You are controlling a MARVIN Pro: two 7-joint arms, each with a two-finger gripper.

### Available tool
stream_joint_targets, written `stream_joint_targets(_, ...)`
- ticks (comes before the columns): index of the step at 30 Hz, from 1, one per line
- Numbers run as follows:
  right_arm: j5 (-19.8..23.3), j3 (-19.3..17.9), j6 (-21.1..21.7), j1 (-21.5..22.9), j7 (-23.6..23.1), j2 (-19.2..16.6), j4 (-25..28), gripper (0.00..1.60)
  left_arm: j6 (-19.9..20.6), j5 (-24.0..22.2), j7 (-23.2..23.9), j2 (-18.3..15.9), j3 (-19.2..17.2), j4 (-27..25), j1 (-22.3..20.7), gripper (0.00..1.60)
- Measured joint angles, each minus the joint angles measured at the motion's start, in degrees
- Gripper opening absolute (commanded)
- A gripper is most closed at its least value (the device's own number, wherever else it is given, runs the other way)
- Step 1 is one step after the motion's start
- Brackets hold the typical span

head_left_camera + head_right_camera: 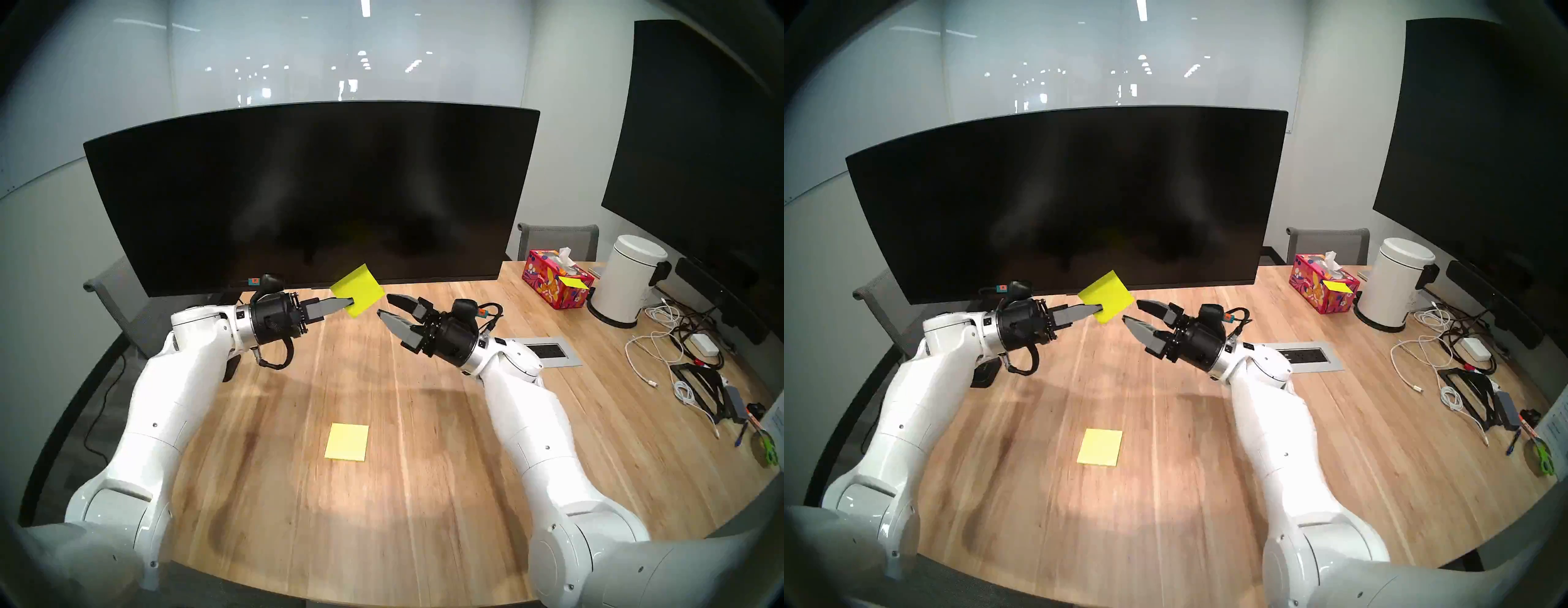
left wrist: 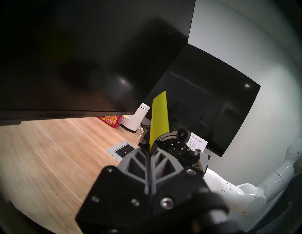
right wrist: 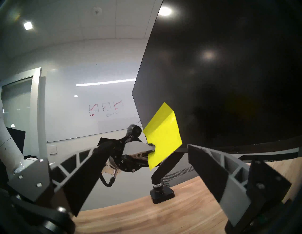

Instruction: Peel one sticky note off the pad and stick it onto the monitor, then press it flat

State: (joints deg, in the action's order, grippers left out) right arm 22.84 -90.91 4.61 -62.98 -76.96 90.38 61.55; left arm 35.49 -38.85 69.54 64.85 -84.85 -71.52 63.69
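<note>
My left gripper (image 1: 350,302) is shut on one edge of the yellow-green sticky note (image 1: 358,291), which hangs in the air just before the lower edge of the wide curved black monitor (image 1: 314,191). The note also shows edge-on in the left wrist view (image 2: 159,117) and broad side on in the right wrist view (image 3: 163,135). My right gripper (image 1: 384,306) is open and empty, its tips a short way right of the note. The yellow pad (image 1: 347,441) lies flat on the wooden table (image 1: 424,424), near me and between the arms.
At the right stand a patterned tissue box (image 1: 555,284) carrying another yellow note, a white bin (image 1: 623,282), a power outlet plate (image 1: 549,350) and loose cables (image 1: 679,356). A bigger flat black display (image 1: 695,157) hangs on the right wall. The monitor's stand (image 3: 161,191) has a foot resting on the table at the left.
</note>
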Motion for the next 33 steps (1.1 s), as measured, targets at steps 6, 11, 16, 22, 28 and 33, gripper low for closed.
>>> stream_joint_targets(6, -0.9, 0.3, 0.9, 0.2, 0.2, -0.7, -0.1, 1.60, -0.5, -0.9, 0.6, -1.7, 1.9, 0.1, -0.3, 0.00)
stream_joint_targets(11, -1.3, 0.5, 1.3, 0.4, 0.3, -1.0, -0.2, 1.60, -0.7, -2.0, 0.8, -2.9, 3.1, 0.1, -0.5, 0.00)
stream_joint_targets(16, -1.3, 0.5, 1.6, 0.5, 0.3, -1.1, -0.3, 1.60, -1.0, -3.0, 1.1, -4.2, 4.6, 0.0, -0.7, 0.00)
stream_joint_targets(22, -1.3, 0.6, 1.6, 0.6, 0.1, -1.0, -0.5, 1.60, -1.8, -4.1, 1.8, -5.5, 6.4, 0.1, -0.8, 0.00)
stream_joint_targets(28, -1.3, 0.7, 1.3, 0.8, 0.0, -1.0, -0.7, 1.54, -2.6, -4.8, 2.7, -5.9, 7.9, 0.4, -0.9, 0.00)
stream_joint_targets(33, -1.4, 1.0, 1.0, 0.9, -0.2, -0.9, -0.9, 0.79, -3.4, -5.6, 3.5, -5.7, 9.3, 0.6, -1.0, 0.00)
